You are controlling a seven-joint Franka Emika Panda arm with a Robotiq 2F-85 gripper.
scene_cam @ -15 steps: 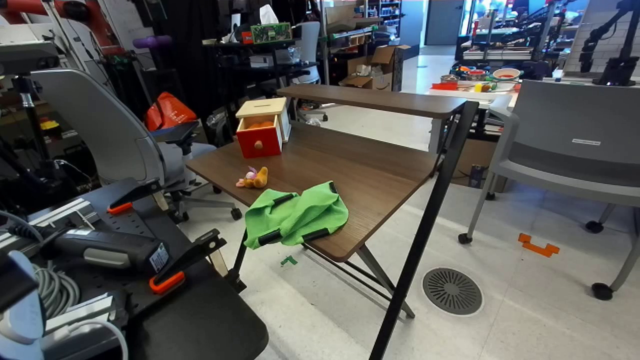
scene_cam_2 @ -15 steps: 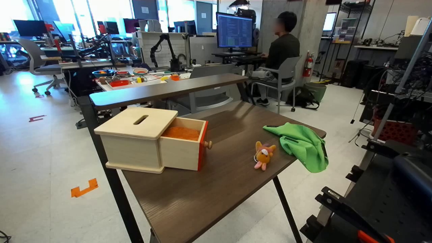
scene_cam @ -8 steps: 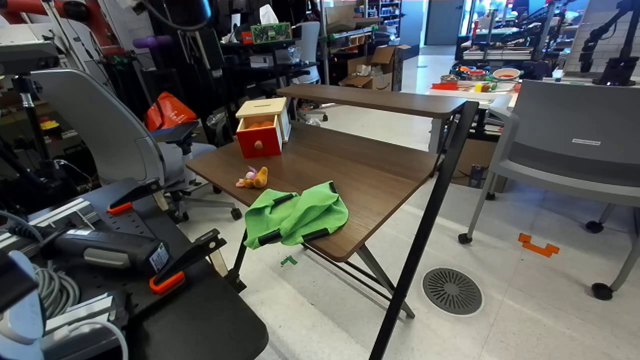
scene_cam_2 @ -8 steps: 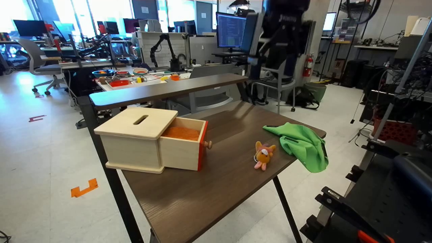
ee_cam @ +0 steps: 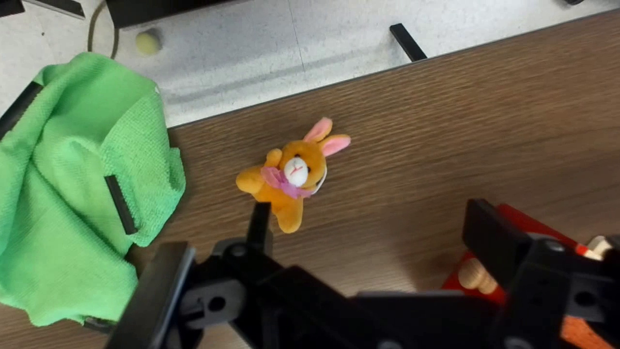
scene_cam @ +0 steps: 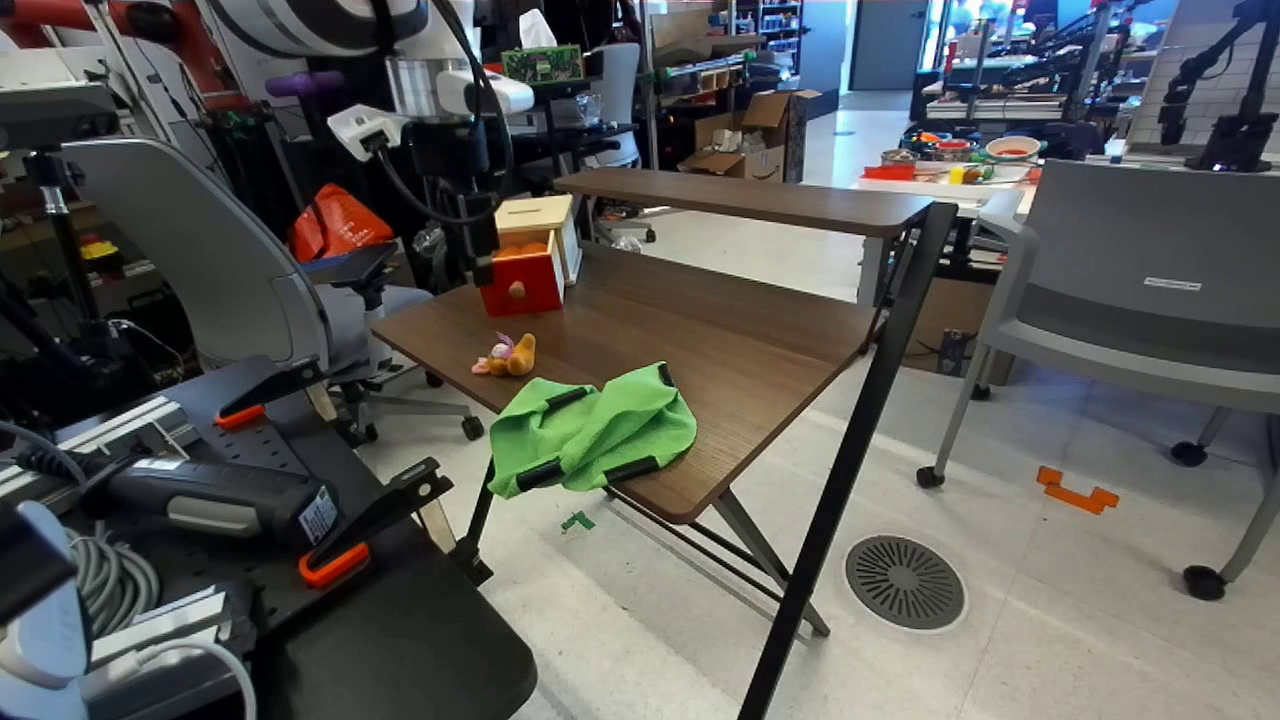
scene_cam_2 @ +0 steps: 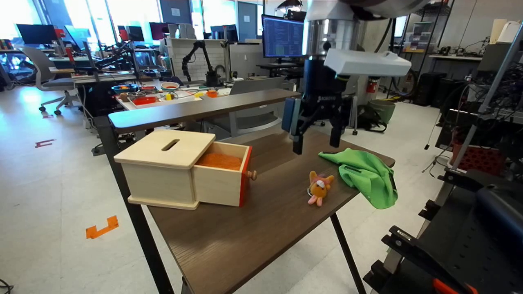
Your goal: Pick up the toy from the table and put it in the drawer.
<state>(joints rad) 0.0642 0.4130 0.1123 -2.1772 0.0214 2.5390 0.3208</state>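
The toy is a small orange plush rabbit with pink ears and a purple bow. It lies on the brown table in both exterior views (scene_cam: 508, 357) (scene_cam_2: 319, 188) and in the wrist view (ee_cam: 293, 179). The drawer (scene_cam_2: 218, 183) is pulled out of a pale wooden box; it has a red front with a round knob and something orange inside. The drawer's red front also shows in an exterior view (scene_cam: 522, 285) and partly behind a finger in the wrist view. My gripper (scene_cam_2: 316, 143) is open and empty above the table; in the wrist view (ee_cam: 370, 218) one finger overlaps the toy's lower body.
A green cloth (scene_cam: 595, 430) with black strips hangs over the table edge beside the toy. A raised shelf (scene_cam_2: 204, 108) runs along one side of the table (scene_cam_2: 229, 241). A black cart with clamps (scene_cam: 400, 620) stands close to the table.
The arm has come into view from above and my gripper has lowered over the table near the toy. The toy, drawer and cloth have not moved.
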